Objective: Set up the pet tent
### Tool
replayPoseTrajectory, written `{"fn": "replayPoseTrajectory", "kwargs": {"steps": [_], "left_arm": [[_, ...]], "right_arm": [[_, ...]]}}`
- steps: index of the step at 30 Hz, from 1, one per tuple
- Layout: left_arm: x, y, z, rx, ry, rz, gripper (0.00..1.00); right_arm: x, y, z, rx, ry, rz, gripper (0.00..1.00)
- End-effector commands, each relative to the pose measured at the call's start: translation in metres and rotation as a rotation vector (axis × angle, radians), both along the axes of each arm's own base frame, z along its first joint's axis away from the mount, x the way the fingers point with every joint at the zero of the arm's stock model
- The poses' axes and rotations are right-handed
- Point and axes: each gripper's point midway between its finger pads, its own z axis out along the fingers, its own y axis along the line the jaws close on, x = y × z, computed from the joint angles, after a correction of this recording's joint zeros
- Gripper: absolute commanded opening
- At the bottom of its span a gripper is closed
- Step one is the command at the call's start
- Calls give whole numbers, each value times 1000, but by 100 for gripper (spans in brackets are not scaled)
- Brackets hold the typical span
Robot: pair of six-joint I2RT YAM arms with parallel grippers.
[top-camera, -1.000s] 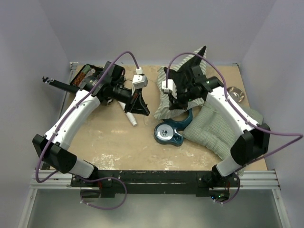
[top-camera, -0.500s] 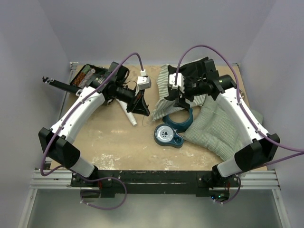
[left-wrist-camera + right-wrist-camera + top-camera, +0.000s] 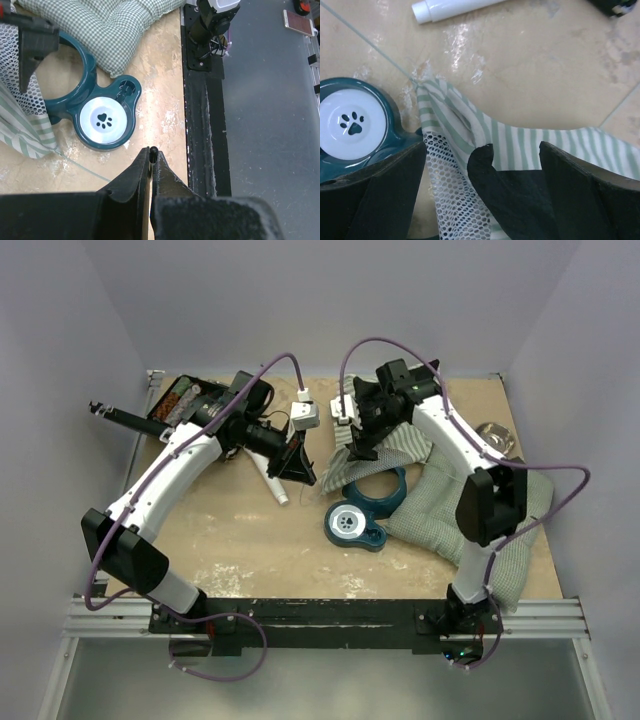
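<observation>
Overhead, the right arm (image 3: 452, 437) covers much of the pet tent (image 3: 345, 462) at upper centre. In the right wrist view it runs off the bottom and right edges — the white tube (image 3: 452, 7) is cut by the top edge, the teal bowl stand (image 3: 400, 125) by the left.

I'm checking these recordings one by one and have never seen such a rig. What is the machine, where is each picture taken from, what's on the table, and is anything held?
The left arm and right arm are robot arms bolted at the near edge of a table. One picture looks down from above and behind them. The other two come from a camera on each wrist, so each shows its own fingers. On the table lie a collapsed striped tent, a teal bowl stand, a checked cushion and a white tube. The left end effector is shut, with nothing clearly in it. The right end effector is open over the tent, gripping nothing.
</observation>
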Motion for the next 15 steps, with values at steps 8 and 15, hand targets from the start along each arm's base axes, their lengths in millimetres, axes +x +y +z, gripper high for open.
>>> {"fn": "replayPoseTrajectory", "kwargs": {"steps": [8,15], "left_arm": [[-3,9,-22,105,100,57,0],[-5,9,-32,114,151,66,0]], "right_arm": [[-1,4,-47,-30,56,72,89],[3,13,-56,15,124,47,24]]}}
